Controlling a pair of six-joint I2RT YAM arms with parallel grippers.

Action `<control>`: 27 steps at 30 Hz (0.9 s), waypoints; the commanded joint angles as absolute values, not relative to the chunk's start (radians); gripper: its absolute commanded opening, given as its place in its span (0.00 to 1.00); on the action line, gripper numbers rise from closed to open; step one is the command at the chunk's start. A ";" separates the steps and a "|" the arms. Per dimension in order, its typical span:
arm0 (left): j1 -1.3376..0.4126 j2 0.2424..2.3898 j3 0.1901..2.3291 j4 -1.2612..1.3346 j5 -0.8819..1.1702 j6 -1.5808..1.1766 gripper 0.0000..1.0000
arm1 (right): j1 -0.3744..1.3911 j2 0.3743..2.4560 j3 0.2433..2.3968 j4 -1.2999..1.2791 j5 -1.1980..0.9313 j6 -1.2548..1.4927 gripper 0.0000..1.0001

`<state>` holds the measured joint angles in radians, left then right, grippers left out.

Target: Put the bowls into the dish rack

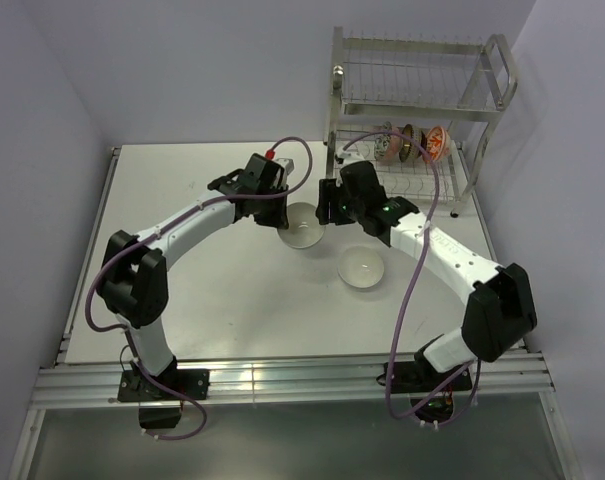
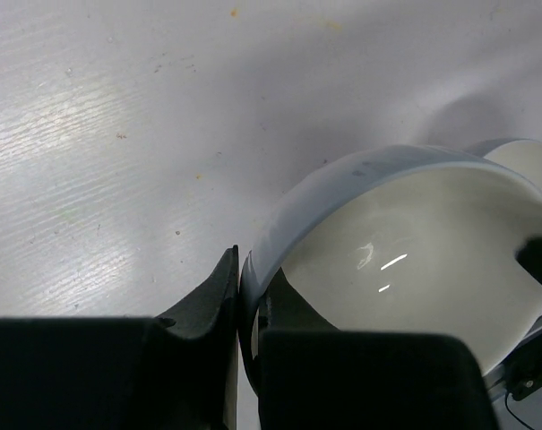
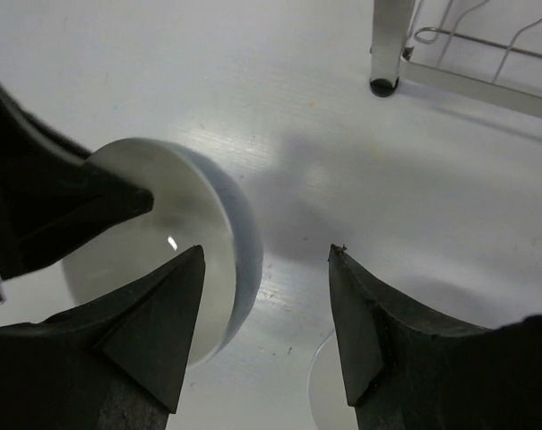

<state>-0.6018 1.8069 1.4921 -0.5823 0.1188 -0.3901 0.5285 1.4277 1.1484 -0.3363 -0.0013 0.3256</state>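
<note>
Left gripper (image 2: 239, 269) clamped on white bowl (image 2: 414, 242) rim, right gripper (image 3: 266, 253) apart beside it, three bowls (image 1: 410, 145) standing in dish rack (image 1: 422, 108) lower tier

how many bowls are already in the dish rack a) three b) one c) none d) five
a: three stand side by side in the lower tier of the dish rack: the grey-white patterned bowl, the dark brown bowl and the orange-red patterned bowl.
</note>
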 commanded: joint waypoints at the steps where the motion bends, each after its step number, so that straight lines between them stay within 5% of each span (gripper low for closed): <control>1: -0.604 1.741 1.519 -0.545 0.159 -0.428 0.00 | 0.557 1.497 1.229 -0.353 0.139 0.336 0.64; 12: -0.603 1.741 1.528 -0.537 0.175 -0.433 0.00 | 0.589 1.580 1.255 -0.348 0.146 0.305 0.42; 19: -0.578 1.746 1.505 -0.518 0.265 -0.437 0.04 | 0.589 1.497 1.192 -0.319 0.149 0.282 0.00; 22: -0.577 1.746 1.516 -0.526 0.282 -0.431 0.23 | 0.588 1.479 1.169 -0.307 0.167 0.269 0.00; 23: -0.575 1.746 1.519 -0.531 0.302 -0.422 0.43 | 0.588 1.471 1.164 -0.305 0.170 0.265 0.00; 27: -0.543 1.712 1.513 -0.538 0.368 -0.410 0.79 | 0.543 1.418 1.129 -0.308 0.163 0.252 0.00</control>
<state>-0.5701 1.7931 1.4910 -0.5587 0.2729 -0.4110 0.5804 1.5036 1.1389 -0.3546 0.1394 0.2615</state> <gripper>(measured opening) 0.736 0.199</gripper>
